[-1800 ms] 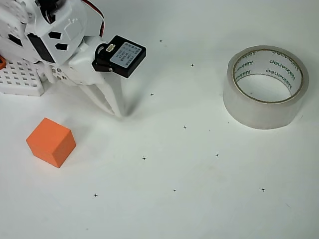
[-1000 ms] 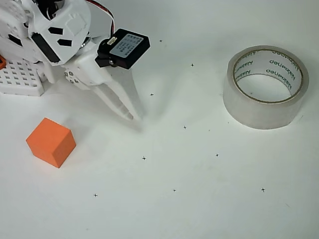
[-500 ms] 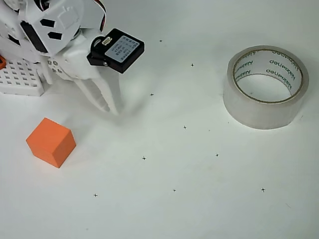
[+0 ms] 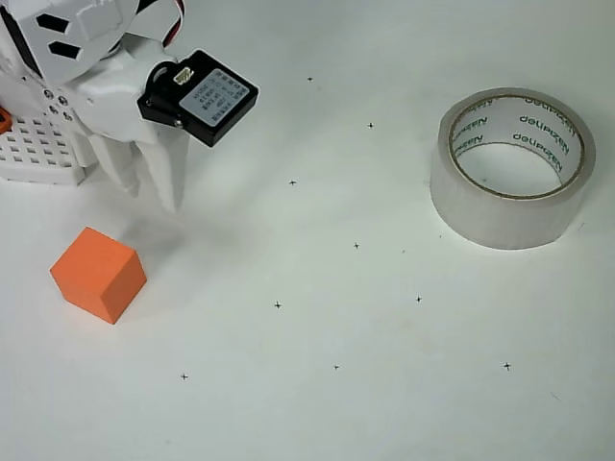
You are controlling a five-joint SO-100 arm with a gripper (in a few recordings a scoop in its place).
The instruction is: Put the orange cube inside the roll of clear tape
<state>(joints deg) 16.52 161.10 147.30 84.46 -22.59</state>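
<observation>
In the overhead view the orange cube (image 4: 98,274) sits on the white table at the left. The roll of clear tape (image 4: 512,206) lies flat at the right, its tan core with green lettering facing up and nothing inside it. My white gripper (image 4: 154,198) hangs at the upper left, fingers pointing down the picture. Its tips are above and slightly right of the cube, not touching it. The two fingers stand a little apart with nothing between them.
A white perforated block (image 4: 38,152) with a tiny orange piece (image 4: 4,120) lies at the left edge, partly under the arm. Small black cross marks dot the white table (image 4: 317,384) between cube and tape.
The gripper swung right, then back left toward the cube's side, and its fingers have parted slightly. Cube and tape have not moved.
</observation>
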